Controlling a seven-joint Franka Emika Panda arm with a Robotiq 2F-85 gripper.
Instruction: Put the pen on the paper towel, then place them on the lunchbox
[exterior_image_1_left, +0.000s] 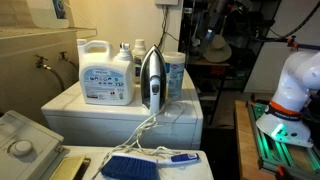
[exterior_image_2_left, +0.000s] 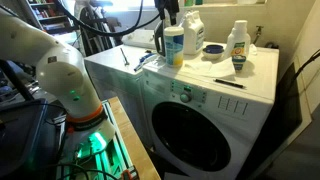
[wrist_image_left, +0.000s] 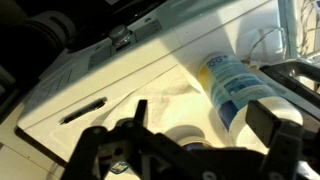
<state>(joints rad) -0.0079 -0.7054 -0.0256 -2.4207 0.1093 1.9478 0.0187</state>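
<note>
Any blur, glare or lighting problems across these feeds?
Wrist view: end effector dark and blurred up close, washer top sharper. In both exterior views, green glow tints the robot base; in an exterior view the detergent jug sits in yellowish light.

Warm, dim indoor light in one exterior view; walls go yellowish and the background is muddy and dark. The green glow (exterior_image_1_left: 283, 133) at the robot base (exterior_image_2_left: 70, 85) is the strongest colour I get, and it spills around the base (exterior_image_2_left: 88, 142). The wrist view is soft all over. My gripper (wrist_image_left: 190, 152) is a near-black, out-of-focus silhouette. The white washer top (wrist_image_left: 150, 85) below it glares pale with little texture. The canister (wrist_image_left: 232, 88) just right of the gripper is smeared, label unreadable. Low resolution everywhere.
</note>
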